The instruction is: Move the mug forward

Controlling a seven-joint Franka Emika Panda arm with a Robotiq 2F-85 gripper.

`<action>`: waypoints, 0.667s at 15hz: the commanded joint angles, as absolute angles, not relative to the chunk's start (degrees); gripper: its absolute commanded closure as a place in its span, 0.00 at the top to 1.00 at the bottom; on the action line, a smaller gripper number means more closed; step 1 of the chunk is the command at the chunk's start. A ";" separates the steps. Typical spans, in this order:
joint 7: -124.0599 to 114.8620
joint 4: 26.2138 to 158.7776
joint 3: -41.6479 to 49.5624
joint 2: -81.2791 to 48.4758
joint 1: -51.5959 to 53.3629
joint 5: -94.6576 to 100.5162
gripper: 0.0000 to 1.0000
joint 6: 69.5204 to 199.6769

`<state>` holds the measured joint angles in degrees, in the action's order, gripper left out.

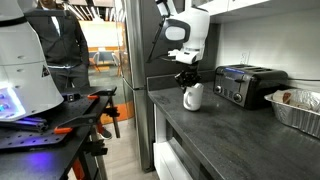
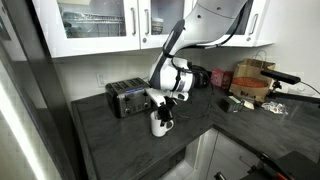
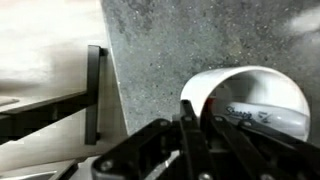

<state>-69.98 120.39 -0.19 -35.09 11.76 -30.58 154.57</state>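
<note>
The white mug (image 1: 192,97) is held just above the dark counter near its front edge, beside the black-and-silver toaster (image 1: 248,85). It also shows in the other exterior view (image 2: 161,124), in front of the toaster (image 2: 128,97). My gripper (image 1: 187,78) (image 2: 166,100) holds the mug from above. In the wrist view the fingers (image 3: 190,115) sit close together over the mug's wall (image 3: 250,85), one inside the rim and one outside. A marker pen (image 3: 255,117) lies inside the mug.
A foil tray (image 1: 300,108) sits on the counter beyond the toaster. Boxes and clutter (image 2: 255,80) fill the far corner under white wall cabinets (image 2: 100,25). The counter's edge (image 3: 100,60) is close beside the mug, with the floor below.
</note>
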 commanded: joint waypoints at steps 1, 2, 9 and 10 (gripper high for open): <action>-69.74 125.81 -0.67 -31.05 12.30 -29.95 0.03 157.50; -69.15 127.03 -1.04 -30.51 12.38 -30.00 0.03 158.54; -64.49 132.89 -4.32 -29.33 12.54 -30.80 0.03 168.86; -64.64 133.40 -4.56 -29.20 12.44 -30.92 0.03 169.20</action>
<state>-66.32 130.44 -3.56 -31.88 12.93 -30.28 166.74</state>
